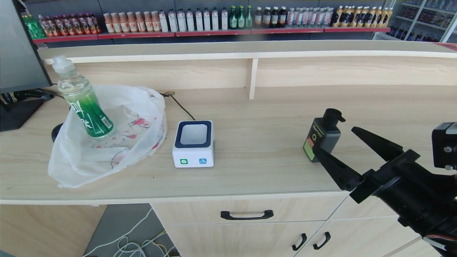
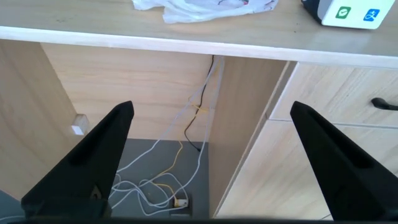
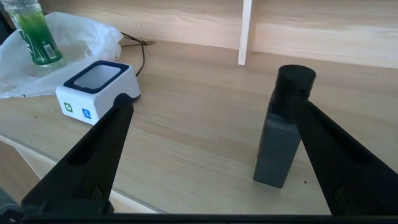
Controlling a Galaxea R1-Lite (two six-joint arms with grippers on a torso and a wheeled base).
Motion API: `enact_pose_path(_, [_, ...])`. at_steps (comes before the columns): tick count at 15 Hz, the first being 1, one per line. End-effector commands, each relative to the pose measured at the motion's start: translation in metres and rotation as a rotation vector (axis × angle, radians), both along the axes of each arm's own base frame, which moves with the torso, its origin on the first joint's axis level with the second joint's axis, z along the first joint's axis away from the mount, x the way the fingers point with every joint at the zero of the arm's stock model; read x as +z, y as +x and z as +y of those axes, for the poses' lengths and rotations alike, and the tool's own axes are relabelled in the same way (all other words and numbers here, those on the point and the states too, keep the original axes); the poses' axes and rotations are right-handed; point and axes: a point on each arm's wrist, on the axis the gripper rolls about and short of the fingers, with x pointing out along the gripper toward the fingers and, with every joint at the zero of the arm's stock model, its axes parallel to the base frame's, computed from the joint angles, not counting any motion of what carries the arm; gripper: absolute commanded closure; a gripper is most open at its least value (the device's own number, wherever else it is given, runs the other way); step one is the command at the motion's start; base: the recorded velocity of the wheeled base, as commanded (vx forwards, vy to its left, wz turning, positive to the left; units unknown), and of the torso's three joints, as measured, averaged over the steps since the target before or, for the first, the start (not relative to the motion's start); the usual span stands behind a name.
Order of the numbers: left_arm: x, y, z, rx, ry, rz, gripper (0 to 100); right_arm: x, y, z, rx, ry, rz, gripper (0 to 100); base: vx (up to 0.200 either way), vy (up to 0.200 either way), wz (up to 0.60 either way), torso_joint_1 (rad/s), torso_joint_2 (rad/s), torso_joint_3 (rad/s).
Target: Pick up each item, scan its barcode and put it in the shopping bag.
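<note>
Fingers (image 1: 378,143) of your right gripper (image 1: 335,140) stand apart near the black pump bottle (image 1: 319,137); straddle its body squarely, below the pump head, before closing. Left gripper (image 2: 211,107) likewise spread.

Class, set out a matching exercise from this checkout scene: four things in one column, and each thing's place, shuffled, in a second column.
Things:
1. green drink bottle
2. barcode scanner
3. dark pump bottle
4. shopping bag

Places:
A. middle of the counter
B. crumpled on the counter's left part
C. tilted, resting on white plastic
D. counter's right part, near the open fingers of the right gripper

Pairs: 1-C, 2-A, 3-D, 4-B.
</note>
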Motion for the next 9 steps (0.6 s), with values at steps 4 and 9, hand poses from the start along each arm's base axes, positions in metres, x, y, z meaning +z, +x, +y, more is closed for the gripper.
enact_pose_path(4, [0.000,0.000,0.000,0.001,0.007,0.000,0,-0.010,0.009,0.004,-0.009,-0.028,0.043,0,0.000,-0.150,0.00,0.002,0.00,0.003])
enact_pose_path(9, [0.000,0.000,0.000,-0.001,0.012,-0.002,0,-0.019,0.031,0.018,-0.018,-0.051,0.073,0,0.000,0.000,0.00,0.000,0.00,0.000])
